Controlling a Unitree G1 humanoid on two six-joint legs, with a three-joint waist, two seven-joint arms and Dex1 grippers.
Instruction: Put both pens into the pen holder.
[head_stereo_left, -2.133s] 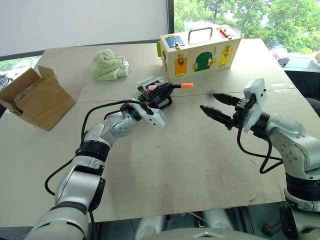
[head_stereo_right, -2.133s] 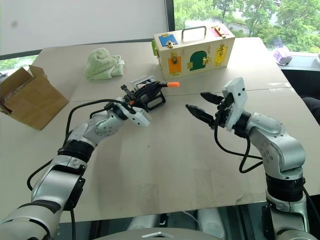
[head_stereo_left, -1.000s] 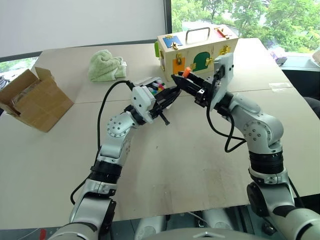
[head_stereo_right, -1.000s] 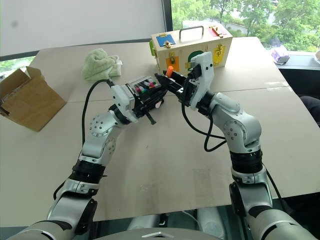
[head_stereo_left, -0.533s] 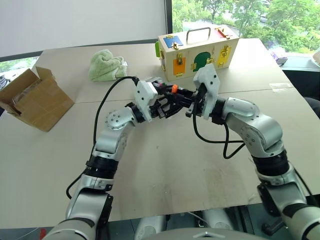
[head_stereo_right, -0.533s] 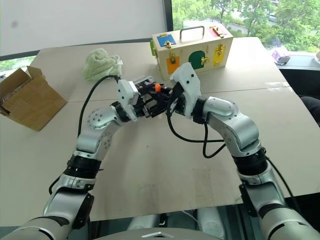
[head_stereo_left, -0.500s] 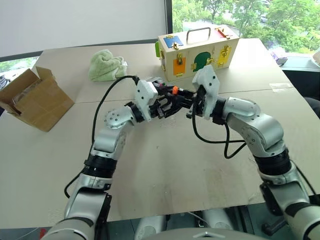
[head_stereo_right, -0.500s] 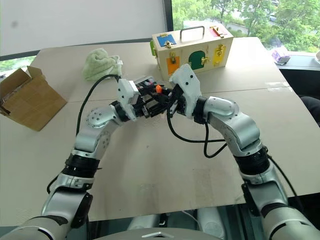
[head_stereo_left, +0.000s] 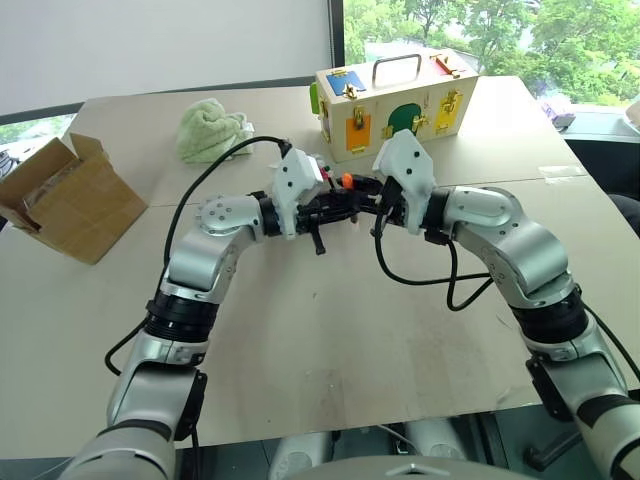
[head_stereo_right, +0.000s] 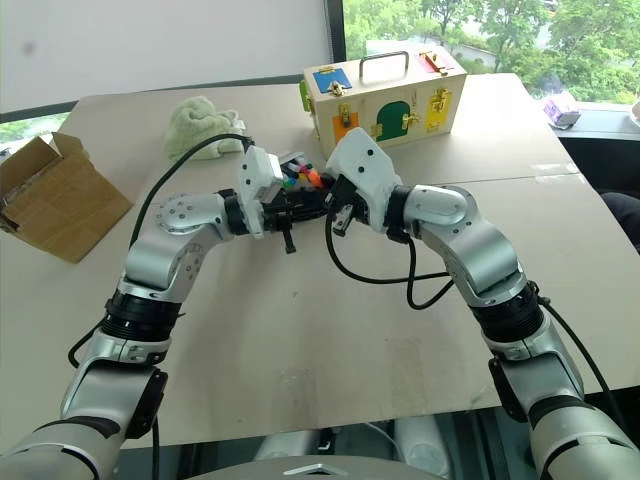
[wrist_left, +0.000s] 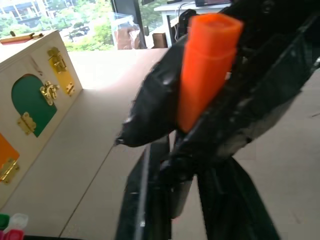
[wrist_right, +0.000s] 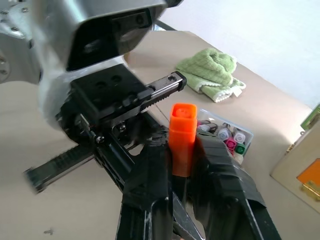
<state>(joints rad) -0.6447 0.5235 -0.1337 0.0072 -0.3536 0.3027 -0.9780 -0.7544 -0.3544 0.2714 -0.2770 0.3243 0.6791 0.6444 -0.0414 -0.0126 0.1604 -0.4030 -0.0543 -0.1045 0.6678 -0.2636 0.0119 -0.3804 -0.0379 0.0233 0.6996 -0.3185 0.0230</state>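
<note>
From the head cameras we see our two arms meeting above the middle of the bench (head_stereo_left: 330, 330). Our right gripper (head_stereo_left: 357, 196) is clenched on the pen (head_stereo_left: 347, 181), whose orange end sticks up between the two wrists. Our left gripper (head_stereo_left: 338, 207) points toward it with its fingers drawn together; we cannot tell whether it touches the pen. Just behind the grippers lies a clear case of coloured markers (head_stereo_right: 293, 178). Farther back stands the wooden latch box (head_stereo_left: 398, 97), with a green towel (head_stereo_left: 212, 130) to its left and a cardboard box (head_stereo_left: 68, 196) at the bench's left edge.

Through our left wrist camera, the pen's orange end (wrist_left: 205, 67) fills the middle, wedged between black fingers (wrist_left: 150, 112); the wooden box's green door (wrist_left: 30, 107) sits beyond.

Through our right wrist camera, our own fingers (wrist_right: 220, 170) grasp the pen (wrist_right: 182, 137) upright, the left wrist housing (wrist_right: 90, 30) is close ahead, and the marker case (wrist_right: 227, 135) and towel (wrist_right: 210, 72) lie beyond.
</note>
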